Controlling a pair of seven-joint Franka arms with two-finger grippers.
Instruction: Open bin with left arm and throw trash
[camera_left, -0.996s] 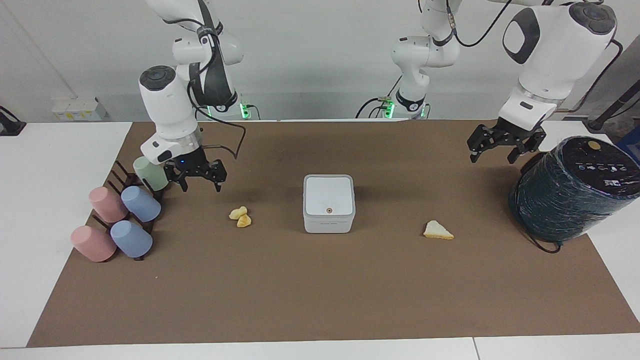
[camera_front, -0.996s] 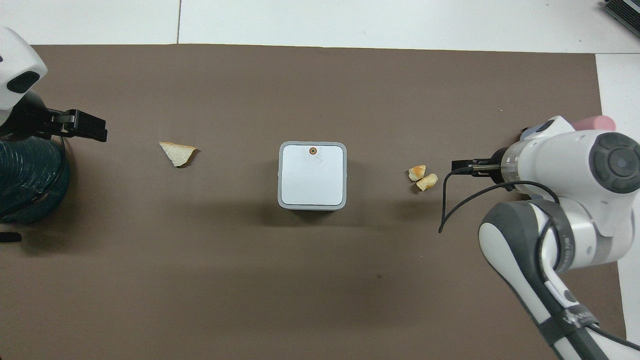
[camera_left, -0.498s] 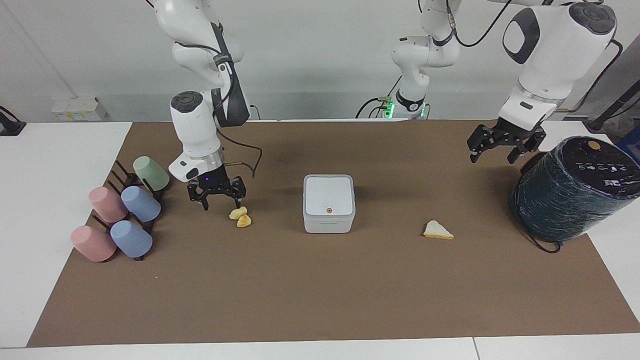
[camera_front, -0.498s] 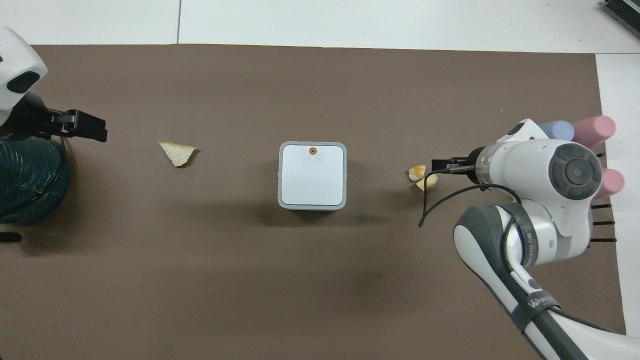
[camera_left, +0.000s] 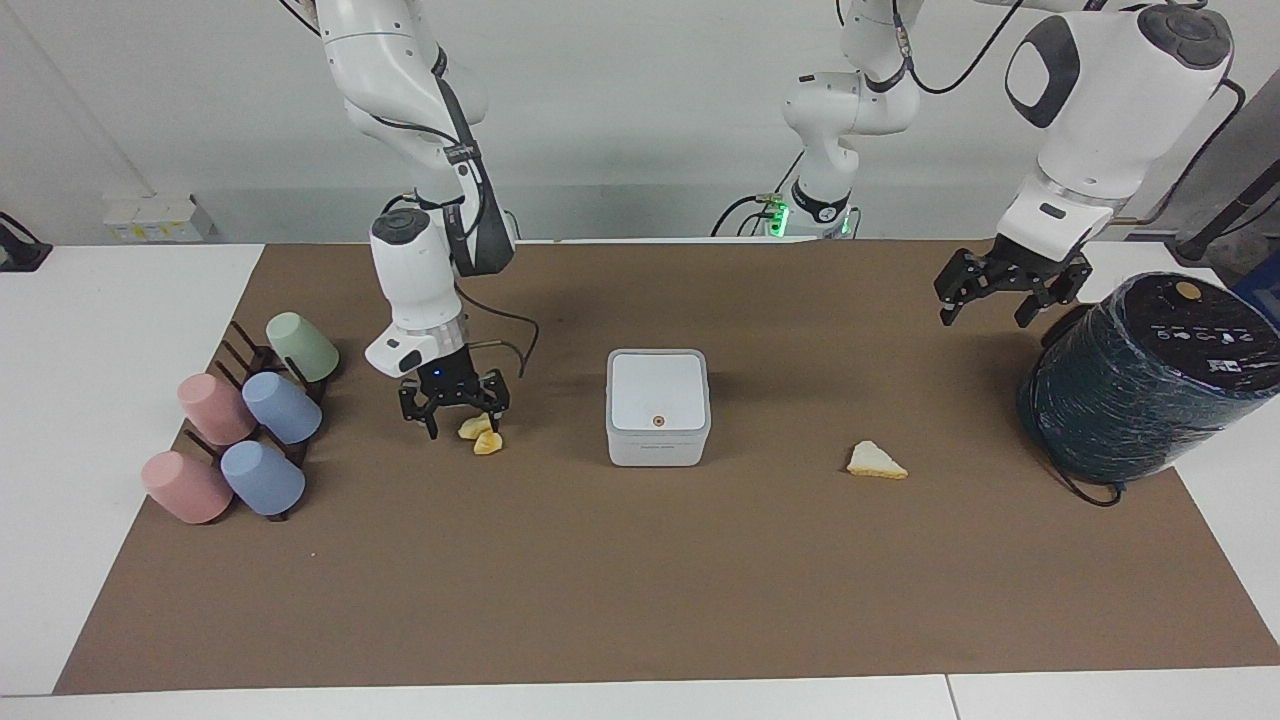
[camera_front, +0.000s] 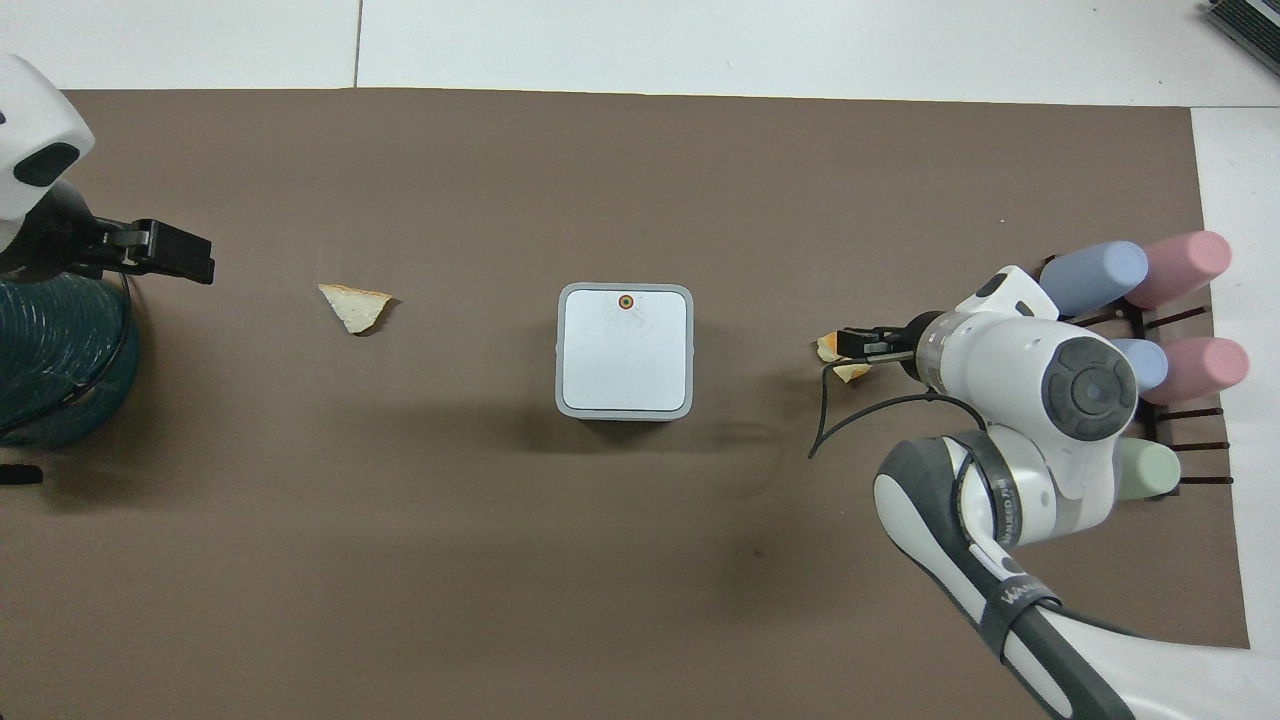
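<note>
The bin (camera_left: 657, 405) (camera_front: 625, 350), a small white square box with an orange dot on its lid, stands shut mid-table. Two pale-yellow nuggets of trash (camera_left: 488, 443) (camera_front: 852, 373) lie beside it toward the right arm's end. My right gripper (camera_left: 465, 430) (camera_front: 850, 345) is open and low over them, its fingers straddling the nugget nearer to the robots (camera_left: 474, 427). A flat trash wedge (camera_left: 876, 462) (camera_front: 353, 305) lies toward the left arm's end. My left gripper (camera_left: 983, 320) (camera_front: 205, 265) hangs open and empty in the air beside the dark cylinder.
A large dark wrapped cylinder (camera_left: 1140, 380) (camera_front: 55, 360) leans at the left arm's end of the brown mat. Several pastel cups (camera_left: 240, 430) (camera_front: 1140, 300) lie on a dark rack at the right arm's end, close to the right arm's wrist.
My right arm has swung from beside the cup rack toward the bin and come down over the two nuggets. The left arm has not moved.
</note>
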